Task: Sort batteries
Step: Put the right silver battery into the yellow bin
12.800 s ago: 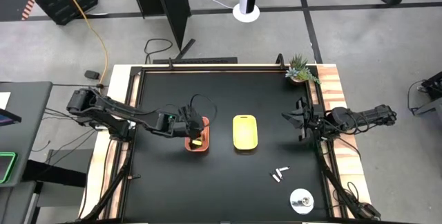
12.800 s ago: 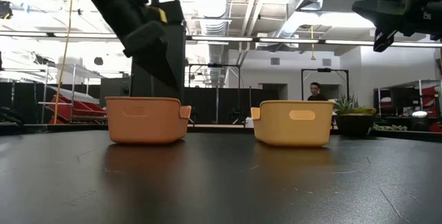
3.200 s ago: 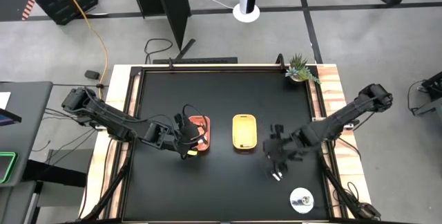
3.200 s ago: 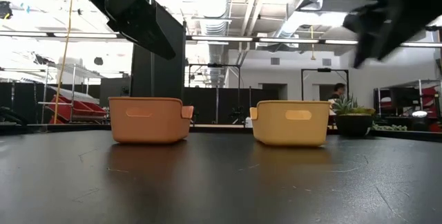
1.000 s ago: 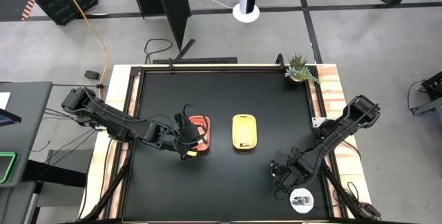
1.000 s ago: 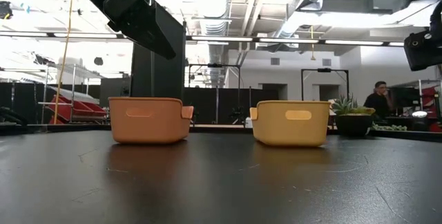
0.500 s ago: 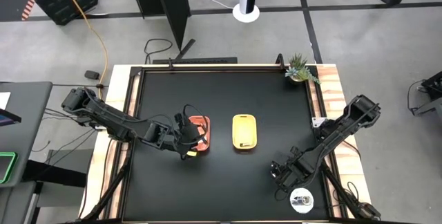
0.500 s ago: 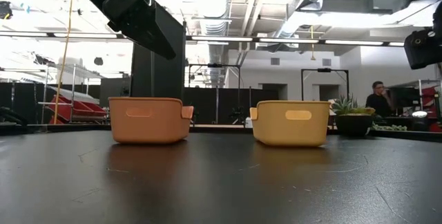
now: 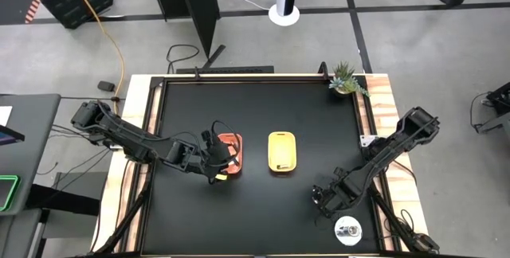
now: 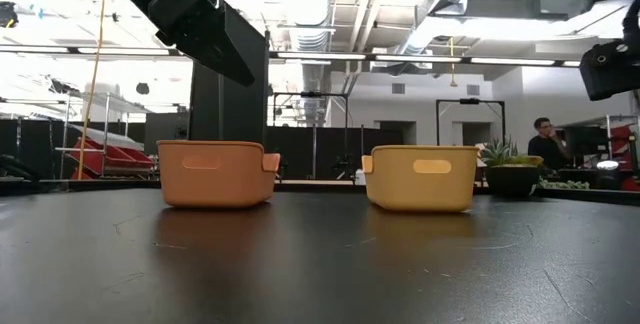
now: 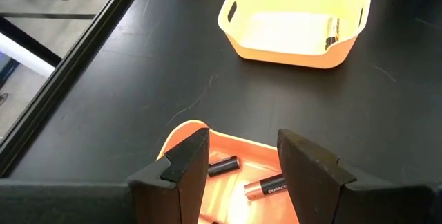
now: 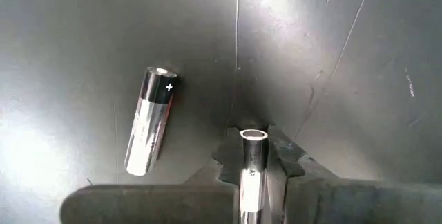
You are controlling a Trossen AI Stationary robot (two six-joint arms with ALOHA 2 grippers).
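My right gripper (image 12: 253,156) hovers over the table's near right part (image 9: 325,197), pointing down, shut on one silver battery. A second battery (image 12: 152,120), silver with a black end, lies flat on the black table beside it. In the high view the gripper hides both. My left gripper (image 11: 242,156) is open and hangs over the near end of the orange tray (image 9: 229,153), touching nothing. At least three batteries (image 11: 222,164) lie in that tray. The yellow tray (image 9: 282,152) stands to the orange tray's right, with one battery (image 11: 333,29) in it. My right gripper pinches the battery between its two fingers, coming from above and pointing down. The battery lies along the fingers, and its round end (image 12: 253,135) faces up toward the camera. Whether the other end touches the table I cannot tell.
A round silvery disc (image 9: 347,229) lies near the table's near right corner, close to my right gripper. A small potted plant (image 9: 346,80) stands at the far right corner. Both trays (image 10: 215,172) (image 10: 420,176) sit mid-table. A person stands in the room beyond.
My right gripper has stayed in nearly the same spot. My left arm has kept still over the orange tray.
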